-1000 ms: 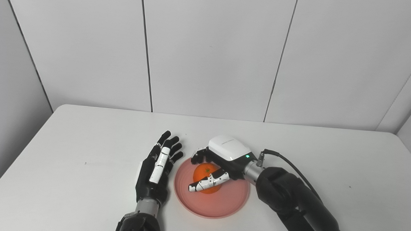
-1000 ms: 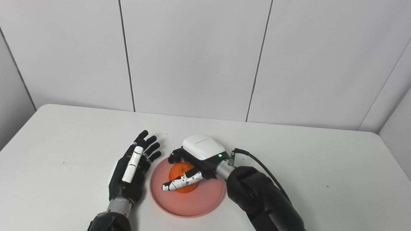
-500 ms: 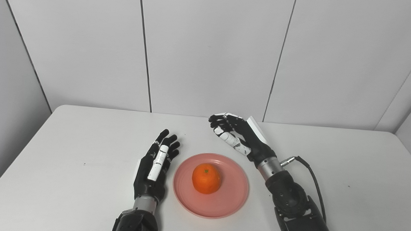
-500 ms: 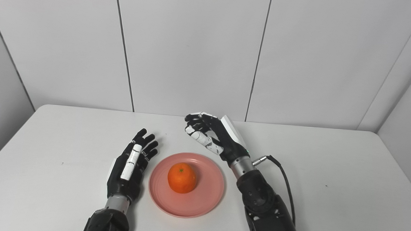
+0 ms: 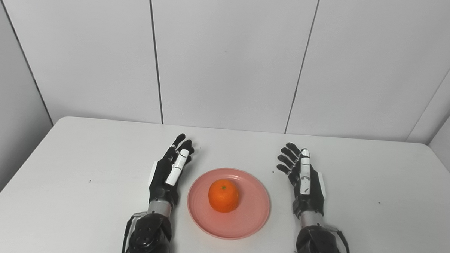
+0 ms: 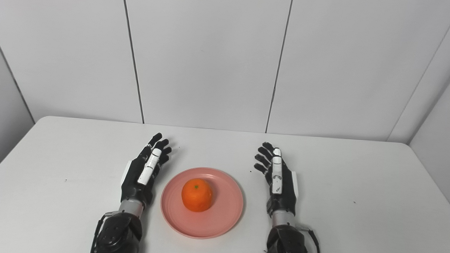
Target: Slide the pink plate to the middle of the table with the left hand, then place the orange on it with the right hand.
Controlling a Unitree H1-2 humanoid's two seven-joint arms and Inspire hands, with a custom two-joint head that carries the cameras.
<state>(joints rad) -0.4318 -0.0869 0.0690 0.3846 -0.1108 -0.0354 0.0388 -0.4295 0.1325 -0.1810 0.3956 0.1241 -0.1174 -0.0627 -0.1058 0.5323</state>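
The pink plate (image 5: 248, 221) lies on the white table near its front middle. The orange (image 5: 223, 195) sits on the plate, a little left of its centre, stem up. My left hand (image 5: 169, 173) is open and empty, on edge just left of the plate, fingers pointing away. My right hand (image 5: 303, 179) is open and empty, on edge a short way right of the plate, fingers pointing away. Neither hand touches the plate or the orange. The same shows in the right eye view: plate (image 6: 221, 220), orange (image 6: 196, 194), left hand (image 6: 143, 174), right hand (image 6: 279, 181).
The white table (image 5: 77, 162) runs back to a grey panelled wall (image 5: 227, 59). Nothing else stands on the table.
My right hand let go of the orange on the plate, lifted off, and moved back to the right of the plate, opening flat. My left hand stayed beside the plate.
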